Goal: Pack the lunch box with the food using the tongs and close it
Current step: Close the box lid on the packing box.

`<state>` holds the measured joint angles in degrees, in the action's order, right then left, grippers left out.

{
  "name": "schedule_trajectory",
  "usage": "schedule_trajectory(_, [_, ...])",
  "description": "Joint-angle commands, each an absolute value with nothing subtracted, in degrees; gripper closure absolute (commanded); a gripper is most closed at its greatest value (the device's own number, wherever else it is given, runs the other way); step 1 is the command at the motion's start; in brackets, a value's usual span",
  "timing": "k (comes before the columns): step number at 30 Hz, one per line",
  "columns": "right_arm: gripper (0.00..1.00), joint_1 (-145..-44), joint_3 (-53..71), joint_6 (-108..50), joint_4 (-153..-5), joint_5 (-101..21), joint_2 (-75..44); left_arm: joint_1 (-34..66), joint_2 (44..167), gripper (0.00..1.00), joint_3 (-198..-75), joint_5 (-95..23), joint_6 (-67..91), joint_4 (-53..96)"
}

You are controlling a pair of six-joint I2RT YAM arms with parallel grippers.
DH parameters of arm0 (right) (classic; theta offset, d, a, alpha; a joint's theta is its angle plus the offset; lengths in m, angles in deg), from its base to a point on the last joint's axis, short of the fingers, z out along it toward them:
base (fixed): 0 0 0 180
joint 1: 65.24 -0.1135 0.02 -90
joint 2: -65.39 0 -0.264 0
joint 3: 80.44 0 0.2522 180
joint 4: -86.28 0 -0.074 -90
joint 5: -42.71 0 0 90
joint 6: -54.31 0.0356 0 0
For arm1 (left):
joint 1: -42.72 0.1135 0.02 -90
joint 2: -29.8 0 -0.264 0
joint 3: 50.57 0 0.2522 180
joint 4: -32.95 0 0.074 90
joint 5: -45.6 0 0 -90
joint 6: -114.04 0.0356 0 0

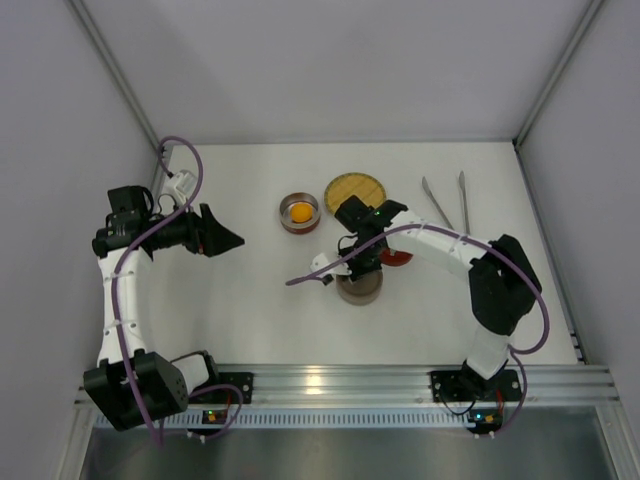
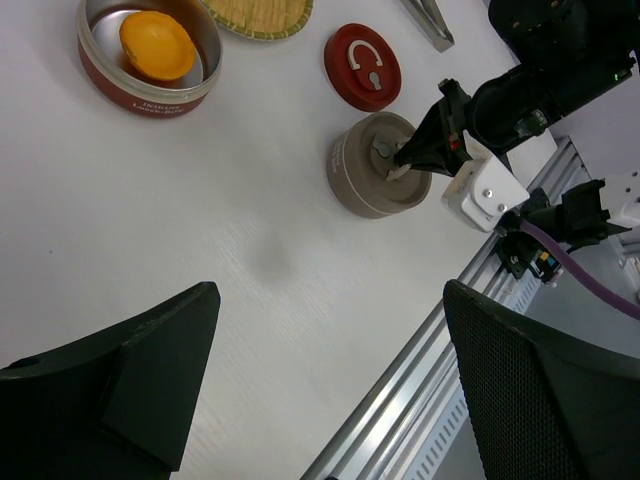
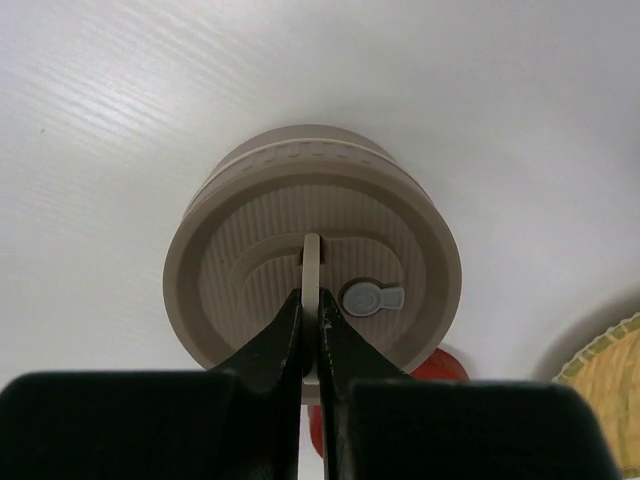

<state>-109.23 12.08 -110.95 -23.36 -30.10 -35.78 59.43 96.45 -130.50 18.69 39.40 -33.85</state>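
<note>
An orange-yellow ball of food [image 1: 300,212] [image 2: 157,45] lies inside an open round red lunch box tin [image 1: 284,214] [image 2: 140,95]. Its red lid [image 1: 398,258] [image 2: 362,66] lies flat on the table. A second, beige tin [image 1: 359,289] [image 2: 375,180] carries a ribbed beige lid [image 3: 250,270]. My right gripper [image 1: 362,268] [image 3: 311,310] is over it, shut on the lid's thin upright handle [image 3: 311,255]. The silver tongs [image 1: 447,203] [image 2: 430,20] lie at the back right, untouched. My left gripper [image 1: 228,240] [image 2: 330,300] hangs open above bare table at the left.
A round woven yellow plate [image 1: 356,188] [image 2: 258,12] [image 3: 600,370] sits behind the tins. The aluminium rail [image 1: 340,378] [image 2: 400,400] runs along the table's near edge. White walls enclose the left, back and right sides.
</note>
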Motion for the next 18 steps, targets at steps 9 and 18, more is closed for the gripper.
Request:
schedule_trajectory(9, [1.0, -108.3, 5.14, -68.5, -38.81, -32.69, -34.57, 59.24, 96.24, 0.02, -130.69, 17.21, 35.91, -29.51])
schedule_trajectory(18, [1.0, -109.97, -6.21, -43.88, -50.6, -37.17, -26.9, 59.24, 96.33, 0.02, -130.34, 16.33, 33.63, -27.4])
